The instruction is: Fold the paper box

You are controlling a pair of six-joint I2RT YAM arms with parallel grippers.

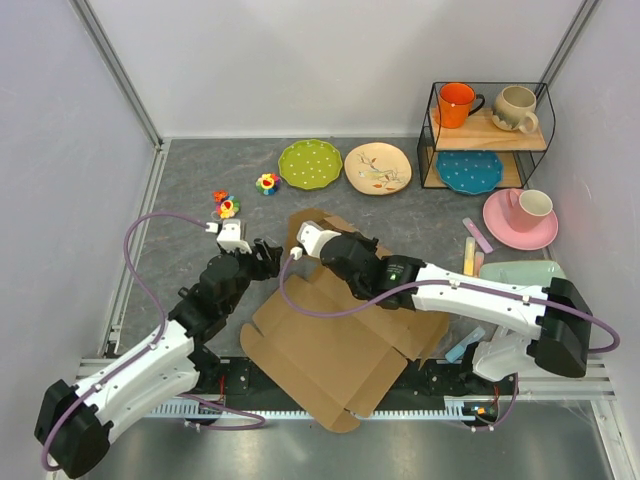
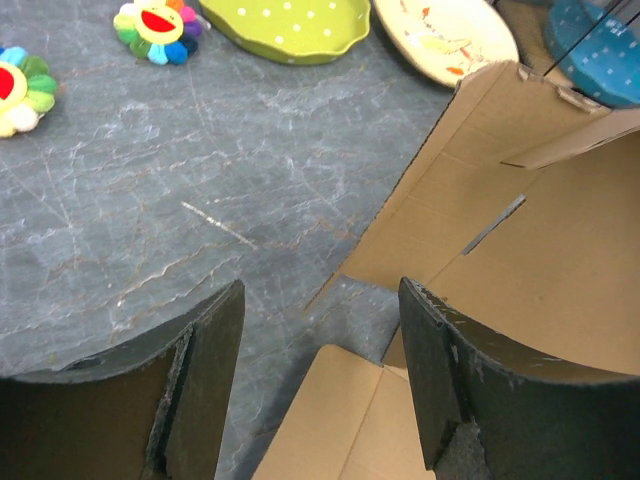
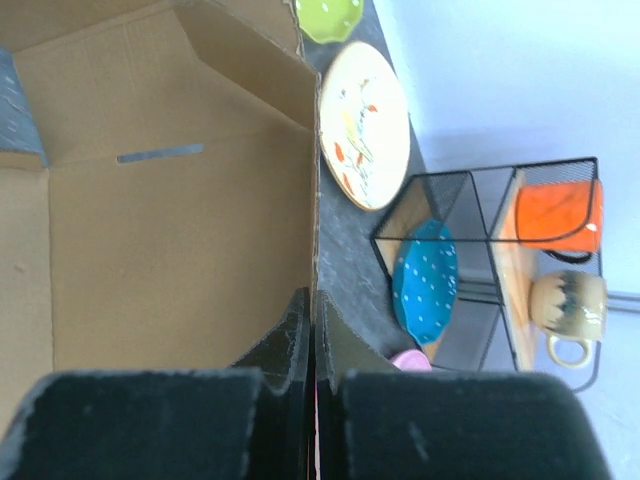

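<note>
The paper box [image 1: 335, 345] is a brown cardboard sheet lying partly unfolded in the middle of the table, with its far panel [image 1: 318, 222] raised. My right gripper [image 1: 325, 235] is shut on the edge of that raised panel; in the right wrist view the fingertips [image 3: 300, 318] pinch the thin cardboard edge, with the panel [image 3: 180, 230] to the left. My left gripper [image 1: 267, 253] is open and empty at the box's left side. In the left wrist view it [image 2: 320, 345] hovers over a flat flap [image 2: 340, 425], with the raised panel [image 2: 530, 270] to the right.
A green plate [image 1: 310, 163] and a cream plate [image 1: 377, 167] lie at the back. A wire rack [image 1: 488, 150] with mugs and a blue plate stands back right. A pink plate with a cup [image 1: 520, 218] and flower toys [image 1: 226, 205] are nearby.
</note>
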